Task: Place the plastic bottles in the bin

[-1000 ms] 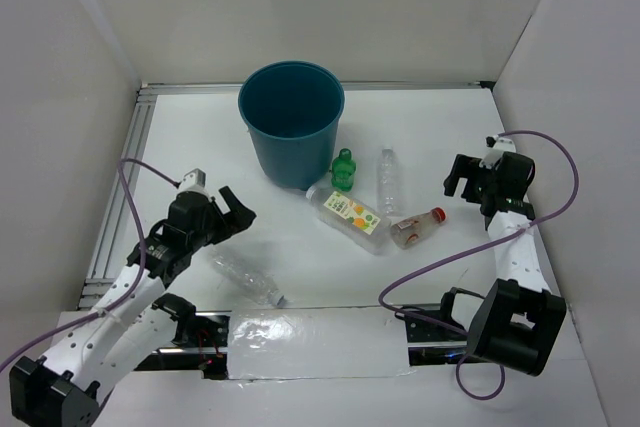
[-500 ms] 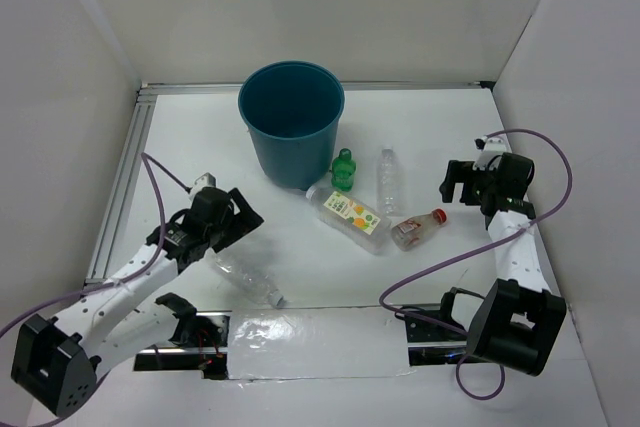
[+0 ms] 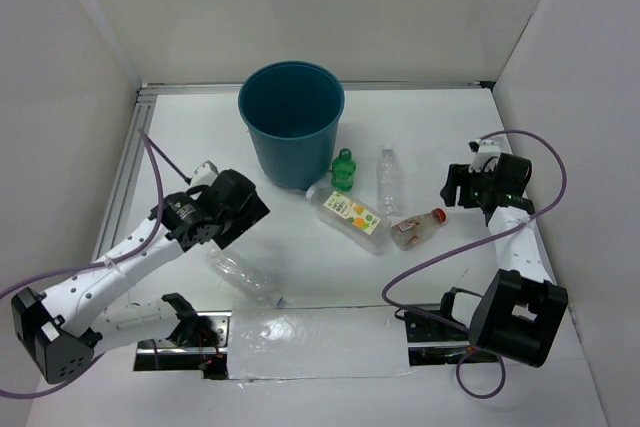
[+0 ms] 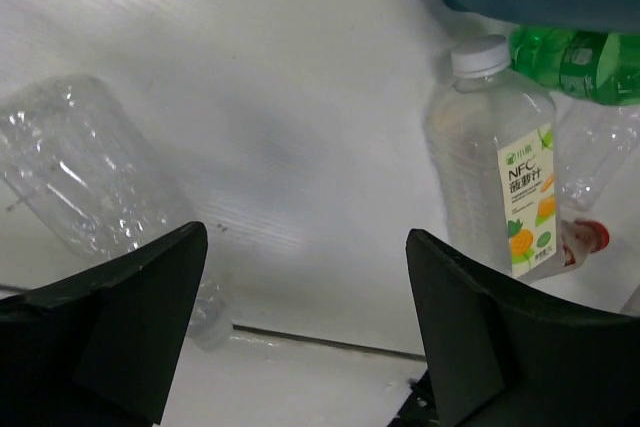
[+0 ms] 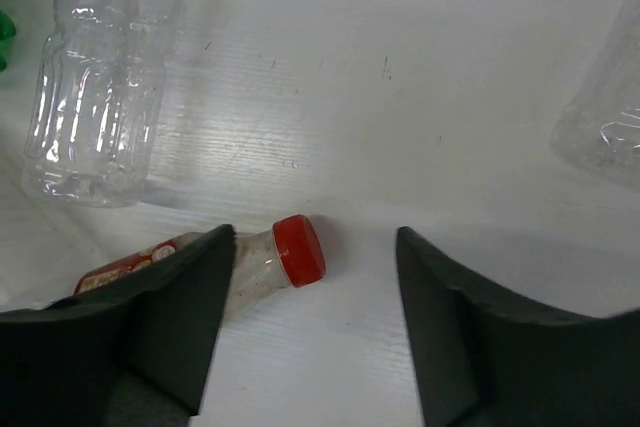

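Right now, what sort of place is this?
Probably a lab robot cell: bare white walls enclose a white table, two cabled arms bolted at its near edge, plastic bottles and a bin.

A white table point(image 3: 440, 137) sits boxed in by plain white walls point(image 3: 300, 7) under even light, an aluminium rail point(image 3: 118, 192) edging its left and far sides.

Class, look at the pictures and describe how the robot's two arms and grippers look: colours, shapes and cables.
Both the left arm and the right arm have white link segments with black joints. A thin purple cable loops along each. The left gripper and right gripper are black, each with two broad, wedge-shaped fingers.
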`<state>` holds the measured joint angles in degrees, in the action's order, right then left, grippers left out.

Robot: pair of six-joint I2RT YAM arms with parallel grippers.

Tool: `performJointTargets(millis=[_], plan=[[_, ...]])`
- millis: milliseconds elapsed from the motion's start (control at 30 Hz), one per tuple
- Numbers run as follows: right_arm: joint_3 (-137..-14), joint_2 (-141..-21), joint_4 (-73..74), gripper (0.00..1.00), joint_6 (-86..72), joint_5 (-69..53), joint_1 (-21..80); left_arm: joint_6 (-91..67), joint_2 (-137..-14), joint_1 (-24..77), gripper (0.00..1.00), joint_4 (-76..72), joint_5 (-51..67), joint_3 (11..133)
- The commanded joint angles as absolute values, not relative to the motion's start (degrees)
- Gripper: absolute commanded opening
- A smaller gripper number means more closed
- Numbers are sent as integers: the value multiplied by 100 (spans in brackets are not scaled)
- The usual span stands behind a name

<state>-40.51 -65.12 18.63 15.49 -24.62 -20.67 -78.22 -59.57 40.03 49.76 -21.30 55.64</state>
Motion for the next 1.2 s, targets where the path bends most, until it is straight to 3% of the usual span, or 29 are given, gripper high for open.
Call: performJointTargets(millis=[0,67,200,500,767,833,933,1033,1100,1167], plan=[[-4289,-6609,1723,68,1556,-2540,-2092,-9226,-6274,4201,93,6738,-2348,5967],[-4289,-6609,1723,54,1556,-2592,-2092,-9613,-6494,4367,93,7126,-1989,5881],[-4289,-6609,1723,53,1503,-2646,-2092,-10299,-6338,4587,94,7076,-1644,5257],[-4289,-6803,1670,68,1503,-2927,-2145,-10232,-6679,4641,98,5902,-1978,4624],[-4289,-6803,1723,71,1556,-2988,-2145,-9704,-7893,4641,97,5186,-2039,4500],[-4289,-6803,1723,71,1556,-2988,-2145,-9703,-7893,4641,78,5045,-2091,4448],[-4289,-6803,1723,65,1556,-2988,-2145,-9502,-7709,4641,43,4913,-2145,4395],[-4289,-6803,1723,57,1608,-3041,-2145,-9115,-7708,4641,25,4782,-2145,4648],[-4289,-6803,1845,51,1739,-3330,-2145,-8756,-7533,4860,8,4868,-2327,4981],[-4342,-6803,1933,43,1854,-3576,-2145,-8439,-7366,5166,3,5122,-2600,5798]])
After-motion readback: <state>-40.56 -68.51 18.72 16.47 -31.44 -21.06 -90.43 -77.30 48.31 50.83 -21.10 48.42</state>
